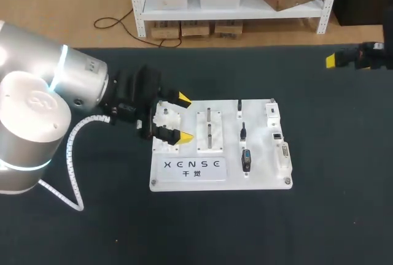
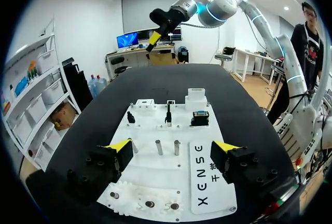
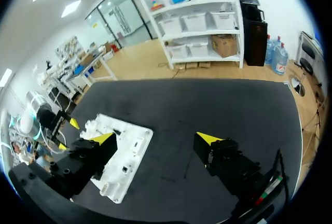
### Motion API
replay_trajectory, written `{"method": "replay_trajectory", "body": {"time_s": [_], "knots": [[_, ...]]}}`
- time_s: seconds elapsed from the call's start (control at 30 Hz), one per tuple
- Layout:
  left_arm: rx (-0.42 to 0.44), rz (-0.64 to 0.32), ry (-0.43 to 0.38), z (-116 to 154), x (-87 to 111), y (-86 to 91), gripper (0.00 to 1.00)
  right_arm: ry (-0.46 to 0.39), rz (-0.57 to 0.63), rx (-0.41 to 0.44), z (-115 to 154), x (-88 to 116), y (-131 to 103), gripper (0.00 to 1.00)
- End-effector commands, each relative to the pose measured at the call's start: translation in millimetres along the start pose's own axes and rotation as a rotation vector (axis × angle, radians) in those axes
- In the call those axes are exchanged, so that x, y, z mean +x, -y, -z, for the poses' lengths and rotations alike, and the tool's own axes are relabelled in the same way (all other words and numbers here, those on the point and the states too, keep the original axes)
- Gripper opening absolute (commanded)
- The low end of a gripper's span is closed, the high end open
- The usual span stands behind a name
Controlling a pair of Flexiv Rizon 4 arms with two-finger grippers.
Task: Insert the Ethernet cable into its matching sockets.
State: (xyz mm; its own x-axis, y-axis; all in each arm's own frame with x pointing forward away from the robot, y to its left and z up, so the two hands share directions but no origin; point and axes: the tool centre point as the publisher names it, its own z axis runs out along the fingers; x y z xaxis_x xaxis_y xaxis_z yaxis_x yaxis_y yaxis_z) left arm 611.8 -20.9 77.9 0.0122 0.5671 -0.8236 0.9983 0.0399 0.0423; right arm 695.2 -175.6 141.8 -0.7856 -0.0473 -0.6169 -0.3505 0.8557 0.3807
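Our left gripper [image 1: 182, 118] sits over the left end of the white board [image 1: 258, 179], its fingers spread wide with nothing between them. One yellow tip is by the gears [image 1: 164, 113] at the far corner and the other is nearer the front edge. From the left wrist we look along the board [image 2: 155, 177] between those parted fingers [image 2: 122, 146]. The gears [image 2: 148, 203] lie just under the gripper [image 2: 173, 147], and three metal pegs [image 2: 159, 147] stand a little ahead of it. Beyond the pegs are three dark plugs [image 2: 168, 116], each apart from the others, with white sockets [image 2: 195, 95] behind them at the board's far end. In the head view the plugs [image 1: 244, 133] form a line right of the pegs [image 1: 209, 127], and the sockets [image 1: 277, 135] run along the board's right edge just beside them. None of these is touched by either arm. We cannot tell which plug belongs to the Ethernet cable. Our right gripper [image 1: 334, 61] hangs at the far right edge of the dark table [image 1: 307, 216], well apart from the board. Its own view shows the gripper [image 3: 155, 138] with fingers standing far apart and empty over bare table. There the board [image 3: 132, 143] lies off beside one finger, with the left gripper [image 3: 67, 135] at its far end. The left wrist view also shows the right gripper [image 2: 154, 33] raised well beyond the sockets.
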Motion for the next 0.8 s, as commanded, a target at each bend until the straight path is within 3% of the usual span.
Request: {"method": "replay_trajectory", "body": {"time_s": [0.03,0.2,0.4,0.6,0.8], "knots": [[-0.003,-0.001,0.001,-0.2,0.9,0.6,1.0,-0.044,-0.015,0.067,-12.6,-7.7,-39.0,1.0],[-0.003,-0.001,0.001,-0.2,0.9,0.6,1.0,-0.126,-0.02,0.113,-33.5,2.5,-87.1,1.0],[-0.003,-0.001,0.001,-0.2,0.9,0.6,1.0,-0.261,-0.004,0.196,-58.9,29.3,-132.7,1.0],[-0.003,-0.001,0.001,-0.2,0.9,0.6,1.0,-0.386,-0.039,0.269,-80.4,56.4,-151.3,1.0],[-0.003,-0.001,0.001,-0.2,0.9,0.6,1.0,-0.455,-0.059,0.341,-100.6,75.2,-153.7,1.0]]}}
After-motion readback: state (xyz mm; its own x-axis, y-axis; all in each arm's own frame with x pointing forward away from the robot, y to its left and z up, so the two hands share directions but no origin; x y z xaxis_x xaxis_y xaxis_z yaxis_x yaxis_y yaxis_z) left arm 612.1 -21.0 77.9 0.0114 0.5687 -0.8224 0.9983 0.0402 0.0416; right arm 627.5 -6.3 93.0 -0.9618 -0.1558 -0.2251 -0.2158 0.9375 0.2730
